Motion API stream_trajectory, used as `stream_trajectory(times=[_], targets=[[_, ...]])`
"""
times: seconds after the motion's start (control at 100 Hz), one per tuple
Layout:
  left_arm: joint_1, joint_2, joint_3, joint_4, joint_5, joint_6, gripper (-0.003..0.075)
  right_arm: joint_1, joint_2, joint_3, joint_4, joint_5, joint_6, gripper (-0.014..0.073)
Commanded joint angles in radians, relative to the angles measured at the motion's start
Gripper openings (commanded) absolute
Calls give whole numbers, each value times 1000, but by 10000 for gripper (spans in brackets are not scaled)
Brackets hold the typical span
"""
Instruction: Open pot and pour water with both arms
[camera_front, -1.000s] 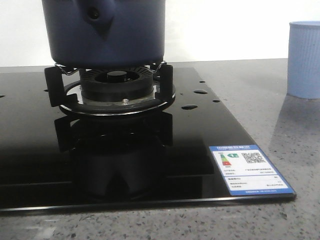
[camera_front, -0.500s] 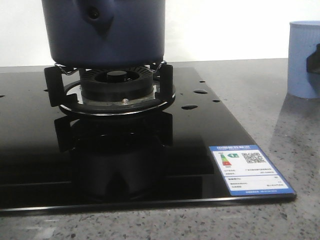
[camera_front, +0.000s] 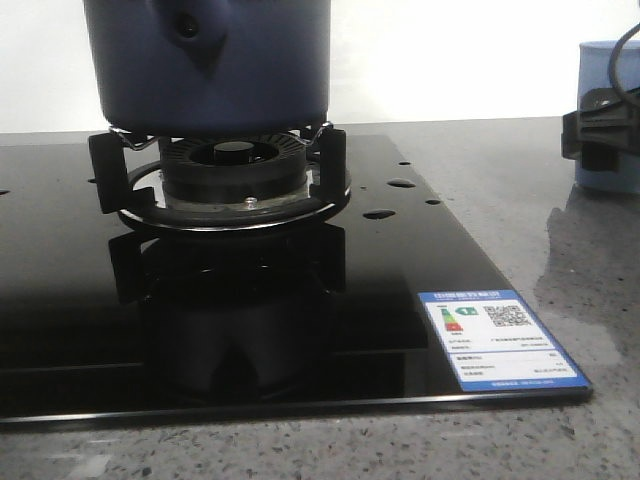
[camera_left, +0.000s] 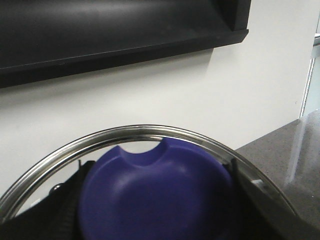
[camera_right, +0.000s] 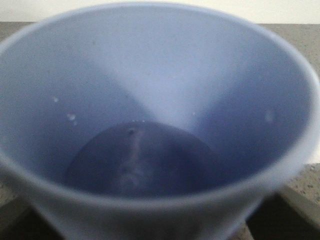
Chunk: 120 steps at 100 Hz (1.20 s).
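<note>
Where legible:
Sticker: blue-bordered white rectangular label (camera_front: 500, 339), QR code, text too small.
Pot: round matte navy-blue pot (camera_front: 208, 60).
Cup: ribbed pale-blue cup (camera_front: 603, 120).
Right gripper (camera_front: 600, 135): at cup, closure unclear.
Left gripper: unclear.

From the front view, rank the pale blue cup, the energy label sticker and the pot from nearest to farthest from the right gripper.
1. The pale blue cup, far right on the counter: the right gripper is right at it.
2. The energy label sticker, on the black cooktop's near right corner.
3. The pot, up on the burner stand, left of centre.
</note>
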Motion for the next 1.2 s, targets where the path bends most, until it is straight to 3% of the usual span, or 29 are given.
stream_trajectory(times=[0.0,0.25,0.47,0.7,0.94,1.19], targets=[[3,-31,-37,-48,-34,-8,271,0,-5,-43,-22,-112,5,596],[3,-31,-37,-48,-34,-8,271,0,10,-56,-30,-132,5,579],[3,-31,-37,-48,-34,-8,271,2,-20,-56,-36,-94,5,323],[3,-31,-37,-48,-34,-8,271,11,-161,-61,-127,3,5,306],[3,-31,-37,-46,-34,-8,270,92,-305,-227,-233,321,5,306],[3,-31,-37,-46,-34,-8,270,176,-282,-504,-367,618,5,306]])
